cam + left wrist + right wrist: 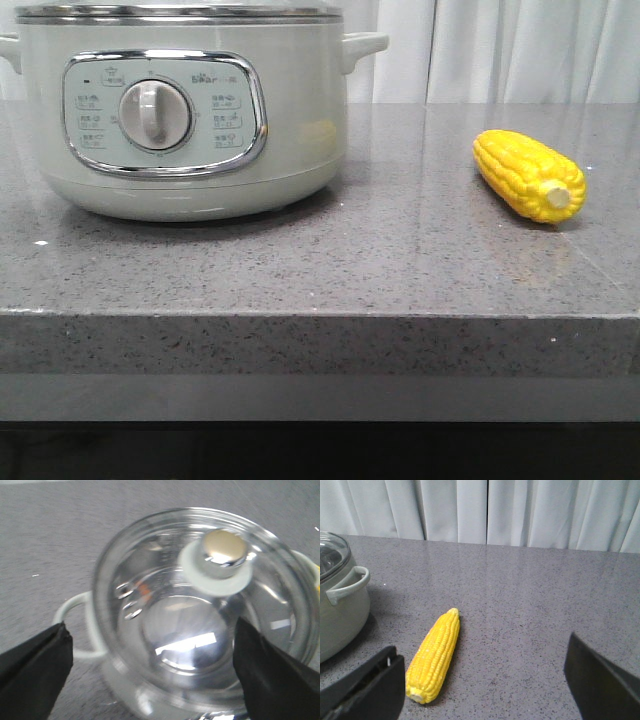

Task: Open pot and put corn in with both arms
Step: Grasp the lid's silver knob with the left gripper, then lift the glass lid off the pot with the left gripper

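The pale grey-green pot [180, 110] stands at the left of the counter, its dial panel facing me and its lid on. In the left wrist view I look down on the glass lid [165, 630] and its chrome knob [223, 550]. My left gripper [152, 675] is open above the lid, short of the knob, holding nothing. The yellow corn [528, 175] lies on the counter at the right, stub end toward me. In the right wrist view the corn [435, 655] lies just inside one finger of my open, empty right gripper [485, 685]. Neither gripper shows in the front view.
The grey speckled counter [400, 260] has a front edge close to the camera. White curtains [485, 510] hang behind it. The pot's side handle [347, 585] shows at the edge of the right wrist view, some way from the corn.
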You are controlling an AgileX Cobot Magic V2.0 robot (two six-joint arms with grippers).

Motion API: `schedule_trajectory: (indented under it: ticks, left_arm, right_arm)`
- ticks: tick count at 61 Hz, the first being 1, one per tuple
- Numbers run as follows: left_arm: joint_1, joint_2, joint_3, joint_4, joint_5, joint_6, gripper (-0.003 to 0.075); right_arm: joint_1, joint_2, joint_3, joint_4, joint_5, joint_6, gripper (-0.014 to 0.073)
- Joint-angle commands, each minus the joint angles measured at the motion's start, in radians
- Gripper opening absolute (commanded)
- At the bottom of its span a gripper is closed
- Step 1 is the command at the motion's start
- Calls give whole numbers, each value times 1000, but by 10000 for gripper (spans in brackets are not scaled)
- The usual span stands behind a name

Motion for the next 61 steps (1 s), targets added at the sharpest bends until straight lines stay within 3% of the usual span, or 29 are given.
schedule_trajectory:
  ticks: [1, 24, 44, 51, 61]
  left_arm:
    - [-46, 85, -152, -13, 21, -1, 619]
    - [-104, 444, -565, -11, 149, 8, 619]
    - [-104, 507, -606, -2, 202, 9, 617]
    - [-104, 507, -606, 0, 222, 9, 561]
    - [-104, 507, -606, 0, 231, 9, 424]
  right_arm:
    - [-6, 11, -32, -10, -72, -4, 655]
    - [-6, 11, -32, -10, -75, -4, 655]
    - [-6, 11, -32, -10, -75, -4, 655]
    - [-6, 11, -32, -10, -75, -4, 655]
    - [-6, 11, -32, -10, -75, -4, 655]
